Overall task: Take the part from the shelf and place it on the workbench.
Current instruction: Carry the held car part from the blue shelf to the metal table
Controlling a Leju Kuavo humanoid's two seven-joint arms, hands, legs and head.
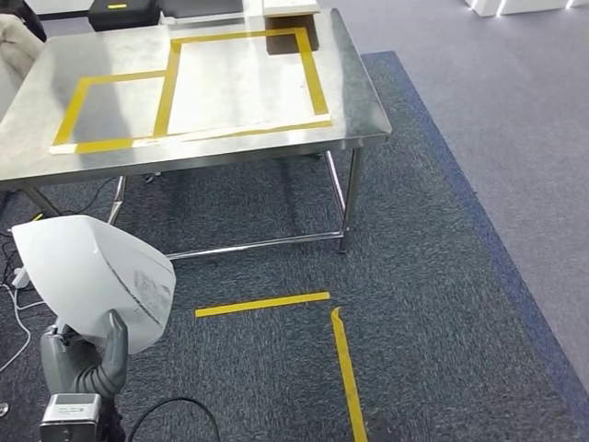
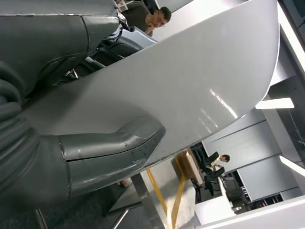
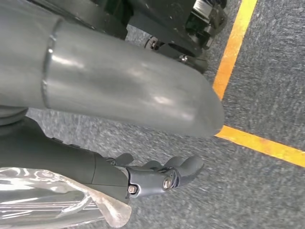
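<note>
Carrying the part [image 1: 94,276] low in the lower left of the head view, the left hand [image 1: 85,364] grips this curved white panel from underneath, thumb up against its near face. In the left wrist view the thick grey thumb [image 2: 115,152] presses flat on the glossy panel [image 2: 187,95] while the darker fingers [image 2: 104,50] sit behind it, so the shell is pinched between thumb and fingers. That grip makes sense for a thin, wide, slippery-looking sheet: clamping one edge keeps the broad face upright and away from the robot's body.

Ahead, filling the upper left and centre of the head view, waits the steel worktop [image 1: 354,101], its surface marked with yellow tape rectangles [image 1: 239,83], most likely the drop zone. The part is well apart from it, over the dark carpet [image 1: 417,276], with yellow floor tape [image 1: 264,303] between robot and worktop. So, by my reading, the pick is done and the set-down is not yet.

The right hand [image 3: 158,176] hangs over the carpet in its wrist view, fingers loosely apart and holding nothing; a yellow line [image 3: 259,143] crosses the floor beside it. Watch that panel: held by one edge, it could swing or slip on the way.
</note>
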